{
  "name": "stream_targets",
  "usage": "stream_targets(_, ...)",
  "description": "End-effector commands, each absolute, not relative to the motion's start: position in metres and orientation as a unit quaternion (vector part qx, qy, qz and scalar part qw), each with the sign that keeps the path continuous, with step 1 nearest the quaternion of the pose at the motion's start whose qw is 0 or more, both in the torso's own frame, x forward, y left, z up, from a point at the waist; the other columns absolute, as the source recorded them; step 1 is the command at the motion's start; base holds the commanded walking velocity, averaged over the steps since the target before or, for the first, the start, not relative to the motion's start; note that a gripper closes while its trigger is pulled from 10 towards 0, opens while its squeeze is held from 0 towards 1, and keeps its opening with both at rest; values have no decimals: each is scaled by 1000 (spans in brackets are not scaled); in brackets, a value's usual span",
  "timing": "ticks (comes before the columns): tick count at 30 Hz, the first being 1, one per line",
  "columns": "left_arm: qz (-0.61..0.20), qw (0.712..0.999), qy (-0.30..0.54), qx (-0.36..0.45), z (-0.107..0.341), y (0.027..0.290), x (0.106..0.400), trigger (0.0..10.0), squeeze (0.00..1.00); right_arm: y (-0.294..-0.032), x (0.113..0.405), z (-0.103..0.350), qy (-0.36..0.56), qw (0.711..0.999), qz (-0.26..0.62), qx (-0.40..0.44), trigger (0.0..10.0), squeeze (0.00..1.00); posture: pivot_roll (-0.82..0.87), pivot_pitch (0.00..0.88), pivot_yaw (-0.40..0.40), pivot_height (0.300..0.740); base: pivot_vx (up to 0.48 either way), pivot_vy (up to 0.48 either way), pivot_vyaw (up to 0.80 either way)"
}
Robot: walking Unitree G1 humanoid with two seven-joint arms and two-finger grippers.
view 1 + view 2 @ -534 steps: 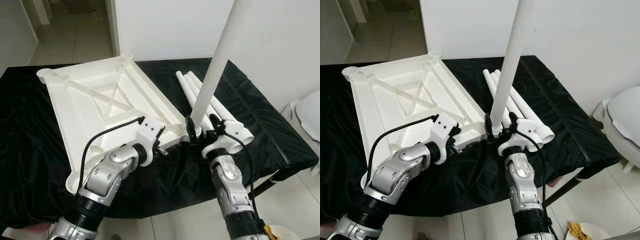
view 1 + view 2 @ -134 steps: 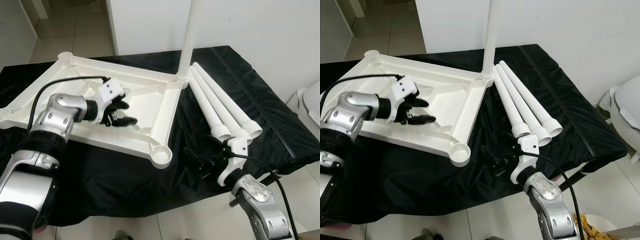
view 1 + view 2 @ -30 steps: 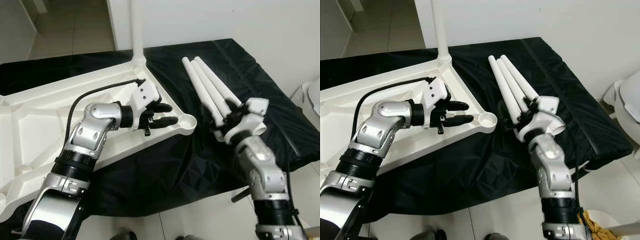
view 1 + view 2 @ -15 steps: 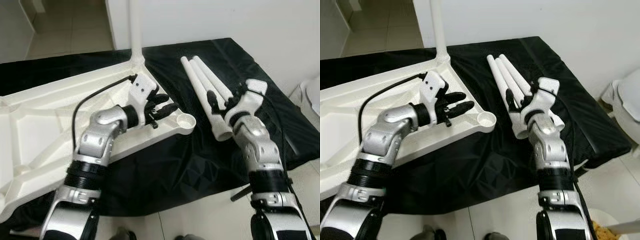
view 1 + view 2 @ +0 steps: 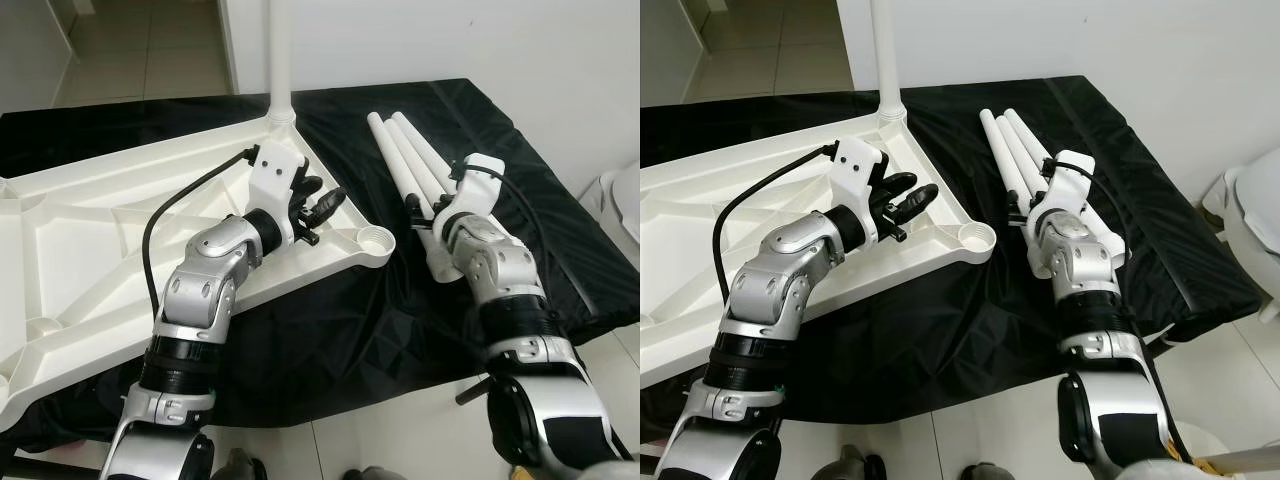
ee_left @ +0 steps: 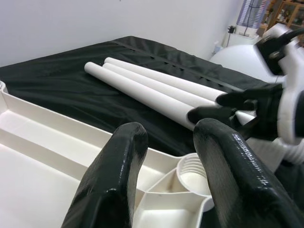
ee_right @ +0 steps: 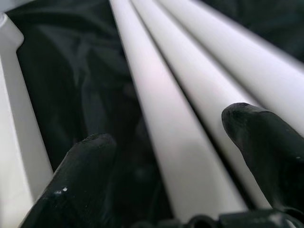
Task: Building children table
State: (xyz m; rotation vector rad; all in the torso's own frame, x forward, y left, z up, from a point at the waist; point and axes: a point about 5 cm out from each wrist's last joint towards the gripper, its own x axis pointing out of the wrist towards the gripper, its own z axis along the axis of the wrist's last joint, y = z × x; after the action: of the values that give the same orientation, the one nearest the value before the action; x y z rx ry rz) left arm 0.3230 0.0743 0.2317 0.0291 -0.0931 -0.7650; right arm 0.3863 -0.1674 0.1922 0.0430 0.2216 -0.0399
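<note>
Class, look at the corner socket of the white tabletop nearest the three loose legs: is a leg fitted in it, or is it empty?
Empty. The corner socket shows an open round hole with bare thread rings inside in the left wrist view, and the three loose legs lie flat on the black cloth beside it.

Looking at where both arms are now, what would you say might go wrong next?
The right end effector is open astride the nearest of three touching loose legs; closing may nudge its neighbours into rolling. The left end effector hovers open over the tabletop, near the empty corner socket; bumping it could shift the upright leg.
</note>
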Motion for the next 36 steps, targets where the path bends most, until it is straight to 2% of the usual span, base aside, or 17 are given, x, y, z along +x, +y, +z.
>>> stream_targets(1,-360,931,-41,31,228,73,316,10000,0,-169,387,184,140,989,-32,31,10000,0,-36,60,-31,740,0,0,0)
stream_targets(12,-356,933,-38,34,224,67,308,10000,0,-163,389,178,185,981,-12,52,10000,0,-39,56,-37,740,0,0,0)
stream_targets(25,-346,937,-37,34,227,66,304,10000,0,-173,387,158,274,959,-40,62,10000,0,-41,73,-34,740,0,0,0)
stream_targets(30,-343,938,-36,34,227,65,303,10000,0,-173,385,150,312,947,-29,68,10000,0,-42,85,-35,740,0,0,0)
stream_targets(33,-343,938,-35,35,228,65,302,10000,0,-171,380,138,374,922,-11,99,10000,0,-44,94,-40,740,0,0,0)
stream_targets(36,-344,938,-35,36,228,65,302,10000,0,-171,379,136,383,918,-11,101,10000,0,-45,96,-40,740,0,0,0)
